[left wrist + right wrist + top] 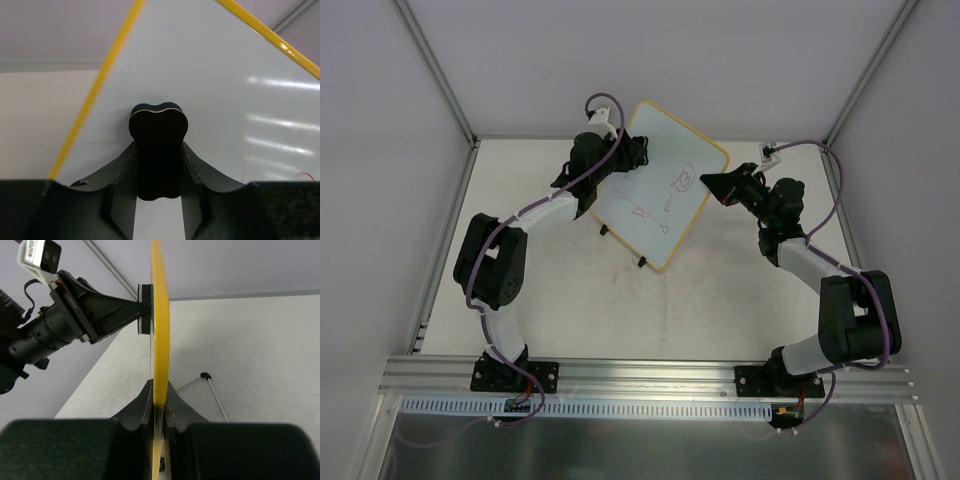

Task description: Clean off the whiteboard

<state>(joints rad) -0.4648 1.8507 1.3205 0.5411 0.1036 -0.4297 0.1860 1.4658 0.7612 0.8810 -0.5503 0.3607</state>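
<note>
The whiteboard (655, 205) is toward the back of the table (570, 300), about midway across, tilted between the two arms. The left fingers (632, 152) hold a black eraser near its upper left edge, pressed flat on the white face just inside the yellow frame (95, 95). The right fingers (712, 183) are pinched tight on the opposite edge. Seen from that wrist, the board is edge-on, a yellow strip rising straight from between them. Red doodles (683, 180) mark the face, one near the right fingers and more lines lower down. Two black feet (642, 263) stick out from the lower edge above the table. I cannot tell whether they touch it.
</note>
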